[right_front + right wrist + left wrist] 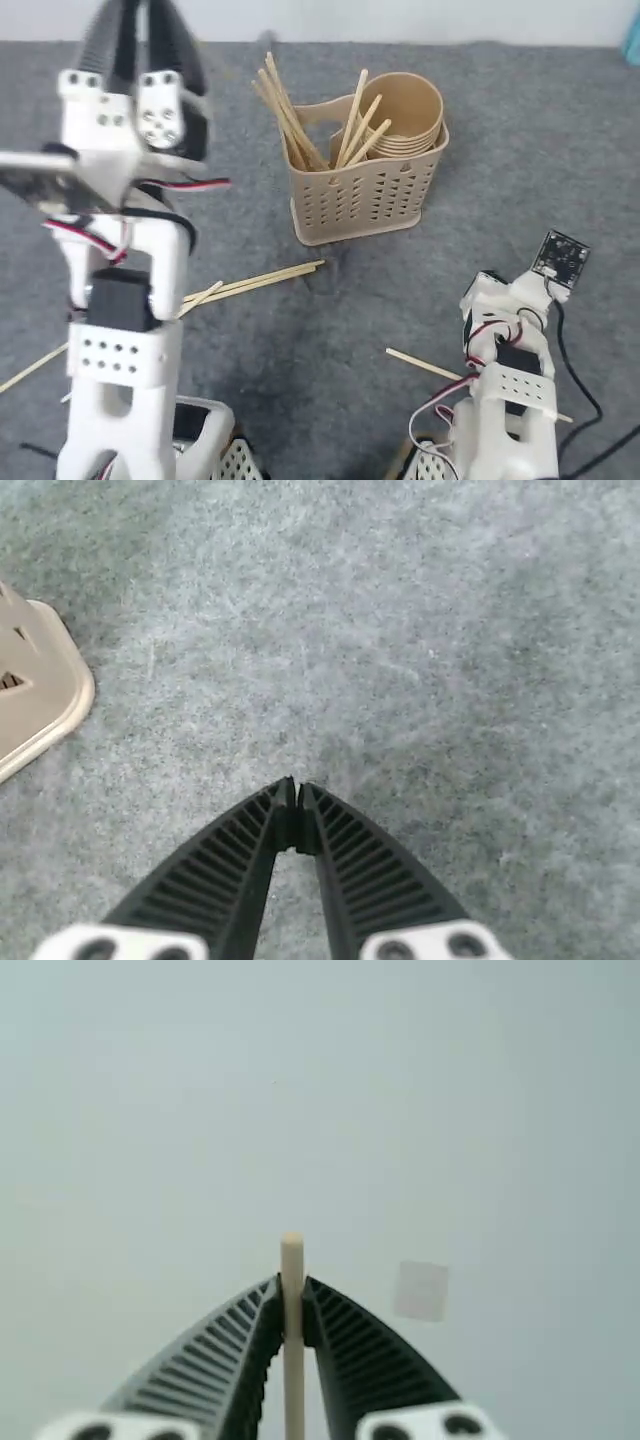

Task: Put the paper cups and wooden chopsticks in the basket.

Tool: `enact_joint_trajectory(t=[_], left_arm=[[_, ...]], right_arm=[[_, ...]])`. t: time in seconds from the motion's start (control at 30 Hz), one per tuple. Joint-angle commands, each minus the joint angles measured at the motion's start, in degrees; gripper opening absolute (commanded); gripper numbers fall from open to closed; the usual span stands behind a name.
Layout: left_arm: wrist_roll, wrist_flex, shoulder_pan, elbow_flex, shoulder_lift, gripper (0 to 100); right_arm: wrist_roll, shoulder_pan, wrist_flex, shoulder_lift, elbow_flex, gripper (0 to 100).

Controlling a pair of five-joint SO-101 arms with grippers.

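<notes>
Above the left side of the grey table, the left tool is clamped shut on one wooden chopstick. A short tip of the stick pokes past the jaws, against a pale, blank wall. The right tool sits low over the table near a corner of the basket, with its jaws closed together on nothing.

The stick looks light, stiff, thin and smooth. Pinched near one end, it would probably swivel or slip, so a grip nearer the middle, across its width, seems safer.

The tan perforated basket stands upright at the far middle of the table. A nested stack of paper cups fills one end. Several chopsticks stand slanted in it, some leaning against the cups.

Loose sticks lie flat on the table: a pair in front of the basket, one by the right arm, and one at the left edge.
</notes>
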Motion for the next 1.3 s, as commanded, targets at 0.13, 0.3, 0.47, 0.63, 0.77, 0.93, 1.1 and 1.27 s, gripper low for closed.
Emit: enact_joint_trajectory(t=[0.13, 0.3, 0.47, 0.63, 0.77, 0.93, 1.1, 1.27], left_arm=[[0.9, -2.6, 7.9, -0.7, 3.5, 1], [0.9, -2.6, 8.7, -0.7, 10.0, 1], [1.0, -2.6, 8.3, -0.5, 16.0, 1], [1.0, -2.5, 8.3, 1.2, 19.3, 1], [0.8, -2.5, 8.4, 6.6, 20.1, 1], [0.7, -2.5, 8.3, 13.0, 20.1, 1], [0.7, -2.5, 8.3, 17.6, 20.6, 2], [0.6, -2.5, 8.3, 18.9, 20.3, 5]], right_arm=[[0.8, -0.5, -1.3, -1.5, -0.6, 0.9], [0.8, -0.5, -1.3, -1.5, -0.8, 0.9], [0.8, -0.6, -1.3, -1.5, -0.8, 0.9], [0.8, -0.6, -1.3, -1.5, -0.9, 0.9], [0.8, -0.6, -1.3, -1.5, -0.9, 0.9], [0.8, -0.7, -1.3, -1.5, -0.9, 0.9], [0.8, -0.7, -1.3, -1.5, -0.9, 0.9], [0.8, -0.7, -1.3, -1.5, -0.9, 0.9]])
